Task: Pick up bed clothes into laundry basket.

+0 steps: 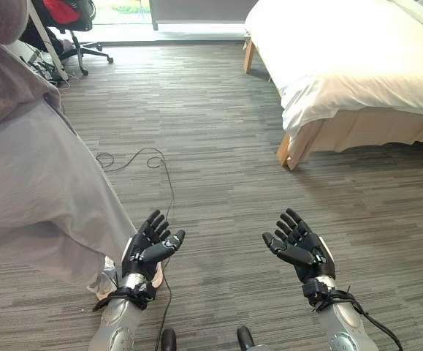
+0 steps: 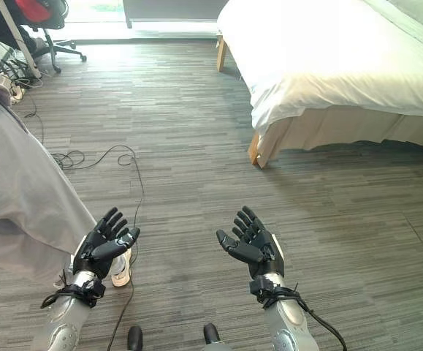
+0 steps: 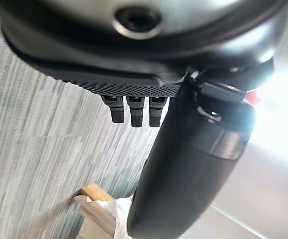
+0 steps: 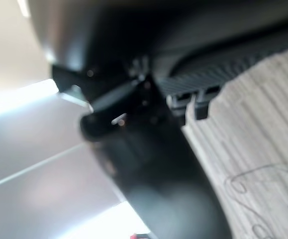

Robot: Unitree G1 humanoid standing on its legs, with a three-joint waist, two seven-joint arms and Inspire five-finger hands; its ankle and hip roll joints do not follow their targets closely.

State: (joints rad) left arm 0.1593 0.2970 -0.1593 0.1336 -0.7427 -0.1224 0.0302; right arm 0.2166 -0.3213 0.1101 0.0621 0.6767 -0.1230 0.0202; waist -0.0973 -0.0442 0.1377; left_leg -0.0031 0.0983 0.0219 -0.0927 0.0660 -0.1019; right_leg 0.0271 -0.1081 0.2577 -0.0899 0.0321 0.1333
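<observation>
While both hands hover with palms facing each other over the carpet, left hand [image 1: 149,247] and right hand [image 1: 301,245] spread and empty, the white bedding [image 1: 357,69] lies draped over the bed [image 1: 306,142] at about 1 o'clock, well apart from them. Likely soft, limp, bulky and light, prone to trail, so best gathered in a bunched fold at the overhanging near corner. A person [image 1: 28,175] stands at 9 o'clock; no basket seen.

I stand in a bedroom: a bed [image 1: 350,66] with white bedding on a wooden frame, grey striped carpet [image 1: 218,168], and an office chair [image 1: 76,25] by the window.
</observation>
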